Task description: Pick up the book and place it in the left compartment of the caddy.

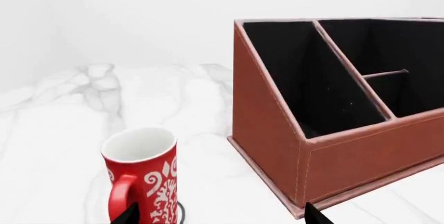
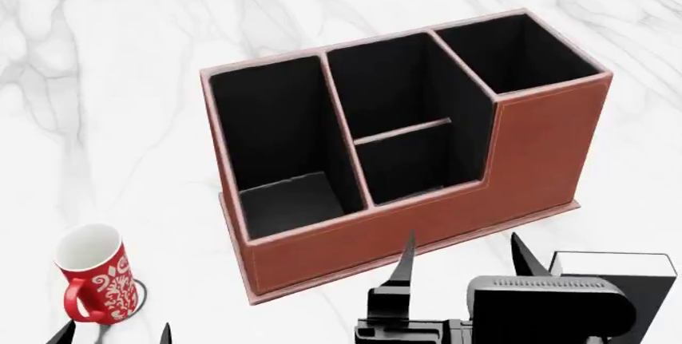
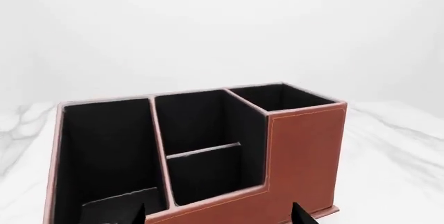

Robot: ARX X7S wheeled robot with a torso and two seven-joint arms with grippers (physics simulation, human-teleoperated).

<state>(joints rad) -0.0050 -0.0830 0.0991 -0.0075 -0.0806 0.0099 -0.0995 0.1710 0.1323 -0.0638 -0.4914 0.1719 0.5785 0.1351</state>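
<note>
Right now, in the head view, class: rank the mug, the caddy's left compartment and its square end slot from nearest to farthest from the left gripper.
1. Mug, just ahead of the left gripper.
2. Left compartment, at the caddy end nearer the mug.
3. Square end slot, at the far right end.

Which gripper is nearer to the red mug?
Left. The left gripper sits right at the red mug; the right gripper is far off, in front of the caddy.

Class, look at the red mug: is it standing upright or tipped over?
Upright. The red mug stands on its base on the marble table, with its open rim facing up and its handle at the side.
</note>
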